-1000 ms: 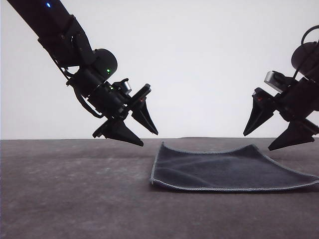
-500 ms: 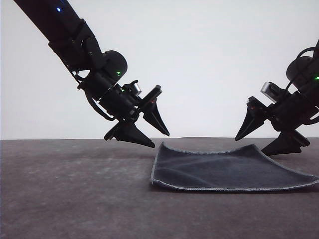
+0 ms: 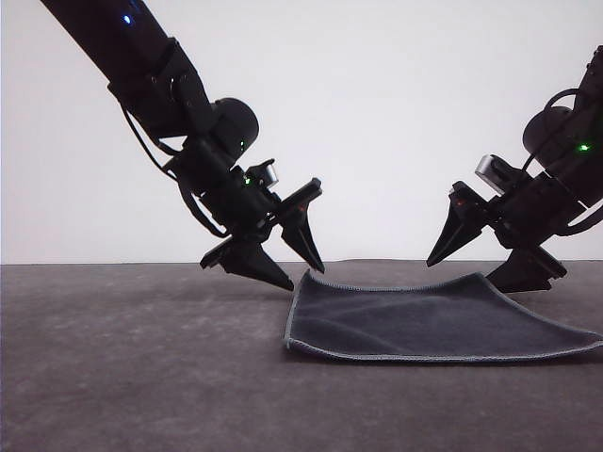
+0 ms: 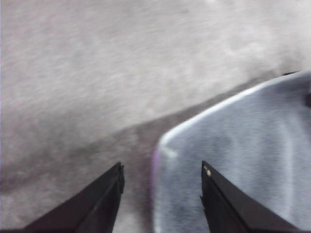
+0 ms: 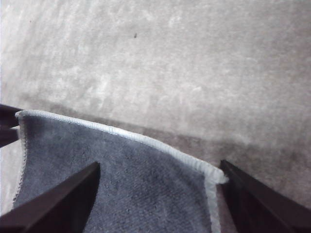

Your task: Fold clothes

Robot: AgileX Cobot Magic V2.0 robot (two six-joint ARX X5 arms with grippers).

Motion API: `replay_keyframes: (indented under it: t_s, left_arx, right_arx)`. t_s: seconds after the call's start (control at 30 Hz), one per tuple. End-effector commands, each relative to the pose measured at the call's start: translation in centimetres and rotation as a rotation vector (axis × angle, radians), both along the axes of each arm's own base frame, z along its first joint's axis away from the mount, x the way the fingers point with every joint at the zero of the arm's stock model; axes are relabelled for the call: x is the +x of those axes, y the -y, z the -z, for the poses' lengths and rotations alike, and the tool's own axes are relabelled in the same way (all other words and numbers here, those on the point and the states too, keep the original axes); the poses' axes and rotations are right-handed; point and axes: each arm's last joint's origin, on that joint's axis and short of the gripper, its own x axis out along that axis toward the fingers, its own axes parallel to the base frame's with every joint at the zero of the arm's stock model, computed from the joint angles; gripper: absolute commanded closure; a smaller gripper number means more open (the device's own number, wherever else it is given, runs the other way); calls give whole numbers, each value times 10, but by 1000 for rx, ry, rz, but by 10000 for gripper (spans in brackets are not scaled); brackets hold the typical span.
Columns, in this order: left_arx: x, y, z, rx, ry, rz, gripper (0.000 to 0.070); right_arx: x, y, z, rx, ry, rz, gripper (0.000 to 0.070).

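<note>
One cloth [image 3: 424,320], dark grey face up, light stitched edging, flat on grey table [image 3: 141,377], right of centre; far edge slightly raised. Left tool [image 3: 301,273]: fingers spread wide, nothing held, tips low at cloth's far left corner; left wrist view shows corner [image 4: 167,145] between fingers. Right tool [image 3: 476,268]: fingers spread wide, nothing held, poised over far right corner; right wrist view shows corner [image 5: 216,175] close to one finger [image 5: 262,204].
</note>
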Motion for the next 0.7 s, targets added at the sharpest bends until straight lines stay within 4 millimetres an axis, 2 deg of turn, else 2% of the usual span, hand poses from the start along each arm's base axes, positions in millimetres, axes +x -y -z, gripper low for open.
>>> replay_keyframes:
  t_s: [0.0,0.13,0.3,0.4,0.47,0.53,0.63,0.67]
  left_arx:
    - [5,5,9,4,4,6,391]
    - [5,8,17,10,-12,13,391]
    - [4,12,17,-26,-16,44,393]
    - [4,13,16,-56,-24,61,436]
    - [3,14,16,-54,-26,65,536]
    - [2,15,16,-52,-26,69,665]
    - [3,15,16,-51,-20,67,700]
    - [3,15,16,-48,-19,66,700]
  right_arx:
    - [5,-1,5,7,-9,1,216]
    - [6,-1,5,5,-5,1,220]
    - [5,-1,5,5,-7,1,237]
    - [5,-1,5,5,-8,1,339]
    - [5,-1,5,3,-7,2,431]
    - [5,-1,6,-4,-7,3,548]
    - [5,-1,7,-29,-13,14,697]
    - [4,0,7,-36,-17,16,700]
